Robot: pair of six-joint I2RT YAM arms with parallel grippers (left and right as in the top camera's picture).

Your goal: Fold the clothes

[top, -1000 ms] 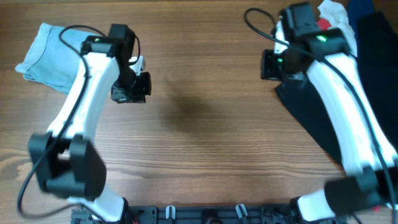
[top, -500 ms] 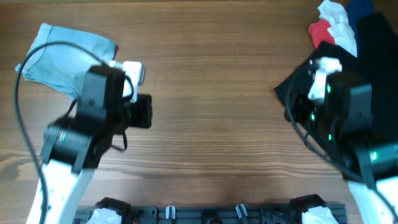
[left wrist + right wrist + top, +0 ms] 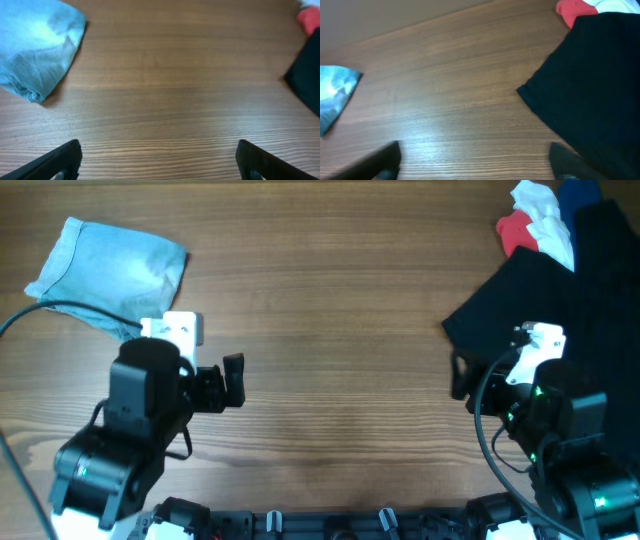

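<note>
The clothes (image 3: pixel 110 275), a folded bundle of light blue denim, lie at the table's far left corner. They also show in the left wrist view, upper left (image 3: pixel 35 45), and at the left edge of the right wrist view (image 3: pixel 332 97). My left gripper (image 3: pixel 228 383) hovers over bare wood near the front left, well short of the clothes. Its jaws stand wide open with only tabletop between them (image 3: pixel 160 162). My right gripper (image 3: pixel 460 377) is at the front right, beside the black garment's edge. It is open and empty too (image 3: pixel 474 162).
A large black garment (image 3: pixel 560 310) is spread over the right side of the table, also seen in the right wrist view (image 3: pixel 595 85). Red and white garments (image 3: pixel 530 225) are bunched at the far right corner. Bare wood (image 3: pixel 340 330) lies between the two arms.
Both arms have drawn back toward the front edge of the table, away from the clothes. Both grippers went from shut to open.
</note>
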